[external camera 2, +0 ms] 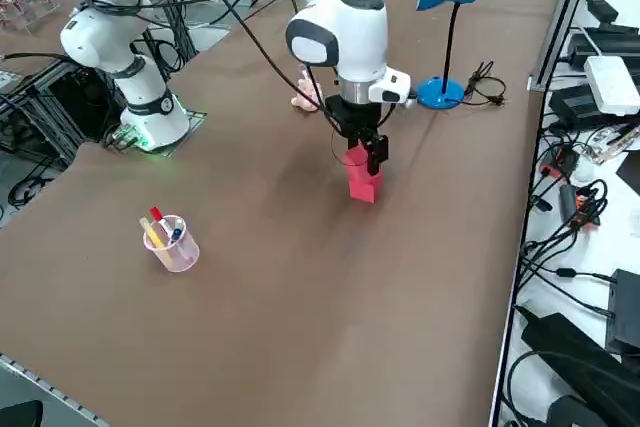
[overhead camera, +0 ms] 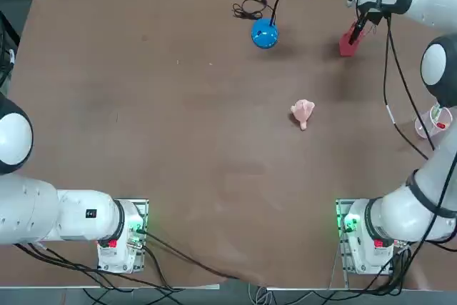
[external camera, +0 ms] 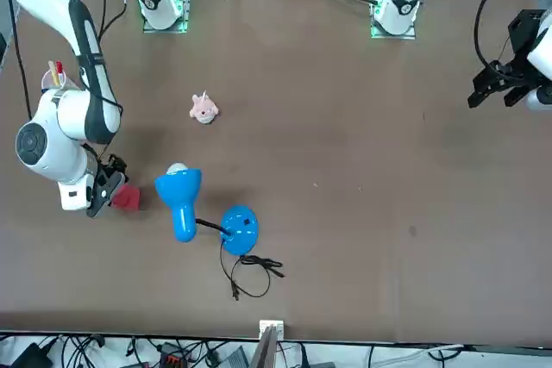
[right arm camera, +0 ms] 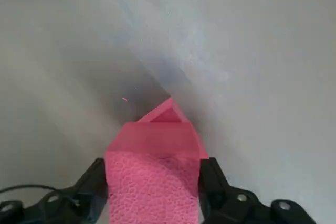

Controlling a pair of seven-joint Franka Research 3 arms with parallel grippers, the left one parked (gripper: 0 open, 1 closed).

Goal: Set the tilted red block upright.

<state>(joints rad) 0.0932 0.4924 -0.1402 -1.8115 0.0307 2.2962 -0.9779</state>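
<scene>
The red block (overhead camera: 348, 44) (external camera: 127, 198) (external camera 2: 362, 182) stands at the far right of the table with its lower end on the brown surface, leaning a little in the top view. My right gripper (overhead camera: 357, 31) (external camera: 109, 192) (external camera 2: 366, 153) comes down on its upper end. Seen from the wrist, the block (right arm camera: 155, 166) fills the space between the two black fingers (right arm camera: 94, 187), which press against both of its sides. The gripper (right arm camera: 155, 195) is shut on the block.
A blue desk lamp (overhead camera: 264, 33) (external camera: 239, 228) (external camera 2: 438, 92) with a black cord stands left of the block. A pink lumpy toy (overhead camera: 303, 112) (external camera: 203, 108) lies nearer the robot. A clear cup with pens (overhead camera: 432, 123) (external camera 2: 172, 242) sits at the right edge.
</scene>
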